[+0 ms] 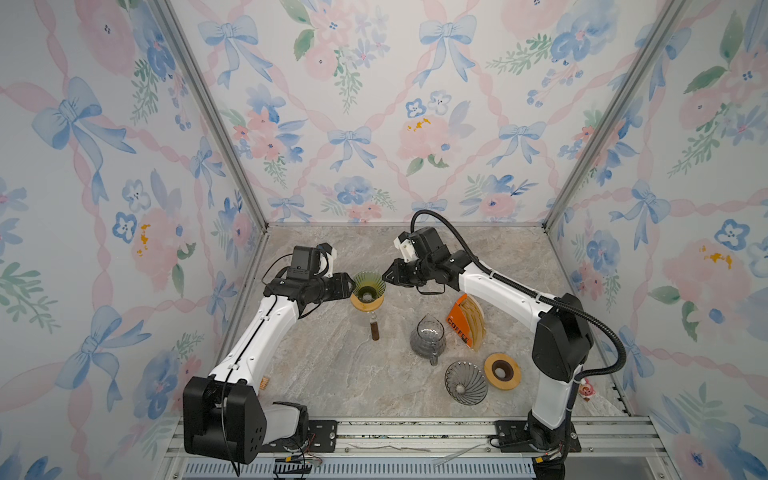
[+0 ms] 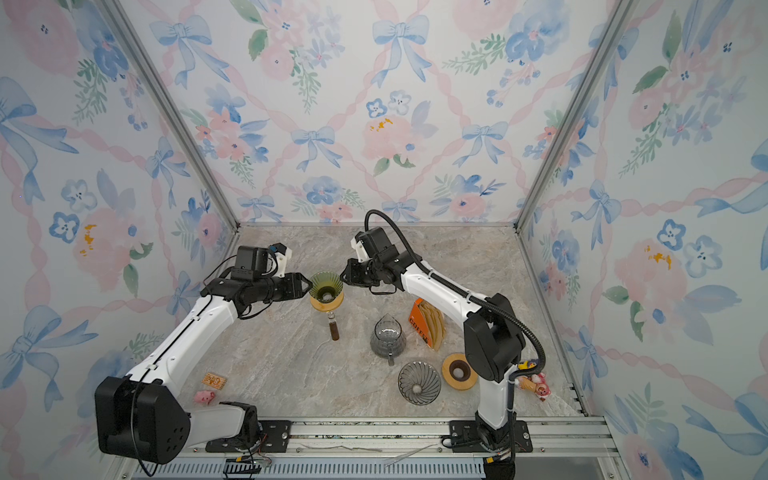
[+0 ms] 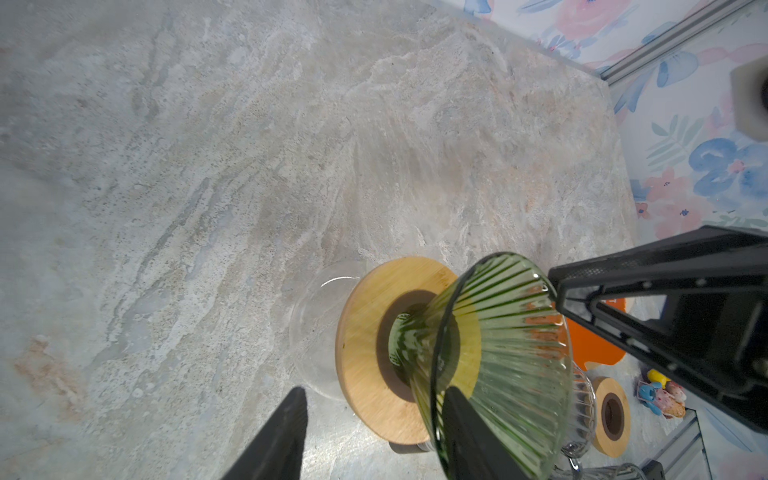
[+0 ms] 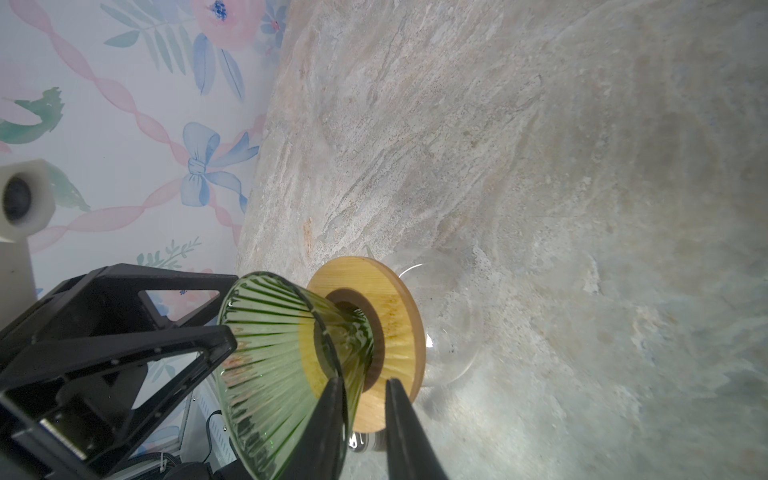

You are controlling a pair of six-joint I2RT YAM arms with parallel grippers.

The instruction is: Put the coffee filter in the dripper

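Observation:
The green ribbed glass dripper sits in a wooden collar on a clear carafe, with no paper in it. My left gripper is at its left rim, half open, with one finger inside the cone and one outside. At the right rim my right gripper stands astride the glass edge. Its jaws are narrow, with a slit still showing between them. The brown coffee filters stand in an orange box to the right, and neither gripper touches them.
A glass server stands to the left of the filter box. A clear ribbed dripper and a wooden ring lie nearer the front. Small toys sit by the right arm's base. A pink toy lies front left.

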